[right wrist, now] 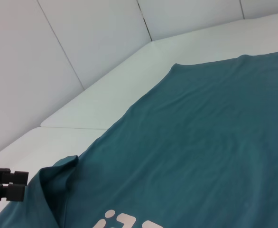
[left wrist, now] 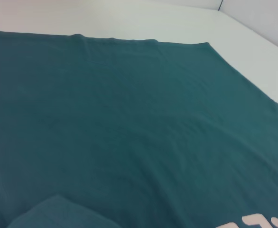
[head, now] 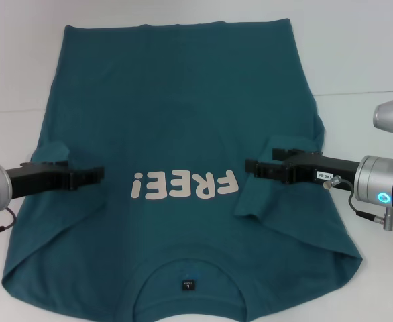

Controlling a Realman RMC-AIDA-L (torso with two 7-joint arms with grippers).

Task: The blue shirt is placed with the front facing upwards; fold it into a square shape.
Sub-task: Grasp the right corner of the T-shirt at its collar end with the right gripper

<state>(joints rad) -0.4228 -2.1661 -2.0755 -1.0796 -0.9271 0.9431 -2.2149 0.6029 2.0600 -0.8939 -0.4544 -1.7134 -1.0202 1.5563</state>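
so I've got the blue shirt (head: pixel 183 134) flat across mid-frame, print up, long axis running top to bottom, with the left gripper (head: pixel 97 175) and right gripper (head: pixel 251 166) level at either side, sleeves folded in under them, both jaws open

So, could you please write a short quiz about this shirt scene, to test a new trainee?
1. True or false: both sleeves of the blue shirt are already folded inward onto the body.
2. Which lies nearest the robot? A) the bottom hem B) the collar with its black neck label C) a sleeve
3. Fill in: the left gripper and right gripper point at each other from either side of the print reading ____.

Key: 1 true; 2 B; 3 FREE!
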